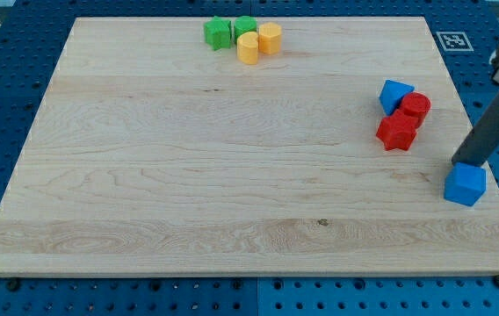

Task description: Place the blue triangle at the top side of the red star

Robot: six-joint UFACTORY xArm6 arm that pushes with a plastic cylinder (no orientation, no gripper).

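At the view's lower right, nearest you, my tip (457, 164) is resting on the wooden board (188, 175) right against the upper left edge of a blue cube (466, 184), which is sitting close to the board's right edge. The rod ends plainly, with no fingers to open, clench or grasp anything; you are only pushing with it, so the cube is probably just a neighbour of the tip and no part of the job.

Further up and to the view's left, the red star (396, 132) is lying in a tight cluster. A red cylinder (415, 107) is touching it on its upper right, and the blue triangle (394, 95) is sitting just above that, touching the cylinder and very near the star's top. So the triangle is already lying roughly where you are wanting it, perhaps with the cylinder crowding the spot; you are judging whether a small nudge is still needed.

Farthest off, near the board's top edge, two green blocks (218, 33) (245, 26) and two yellow blocks (249, 48) (270, 38) are huddling together, well apart from the work.
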